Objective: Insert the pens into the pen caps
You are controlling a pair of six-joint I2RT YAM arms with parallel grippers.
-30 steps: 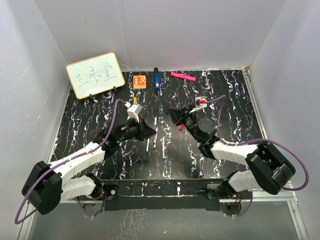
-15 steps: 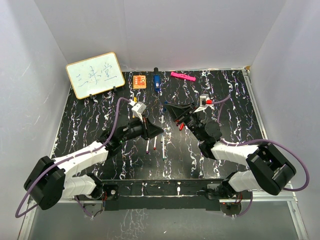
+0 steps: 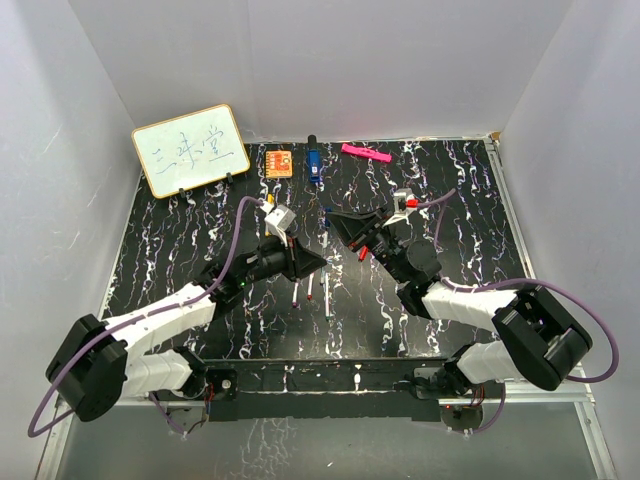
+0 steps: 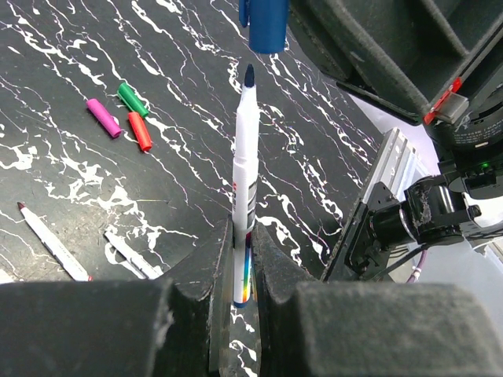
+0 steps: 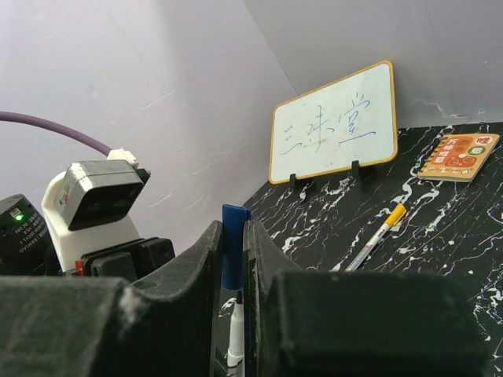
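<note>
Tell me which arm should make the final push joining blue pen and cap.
Probably left. The left tool grips the white-barrelled blue-tipped pen, whose tip sits just short of the stubby blue plastic cap held in the right tool; a short advance along the barrel should seat it.

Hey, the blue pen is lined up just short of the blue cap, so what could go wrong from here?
The white-barrelled blue-tipped pen aims off-centre at the blue plastic cap, so its tip could catch the rim instead of entering. The left gripper pinches only the pen's rear end, so a push might tilt or slide it.
</note>
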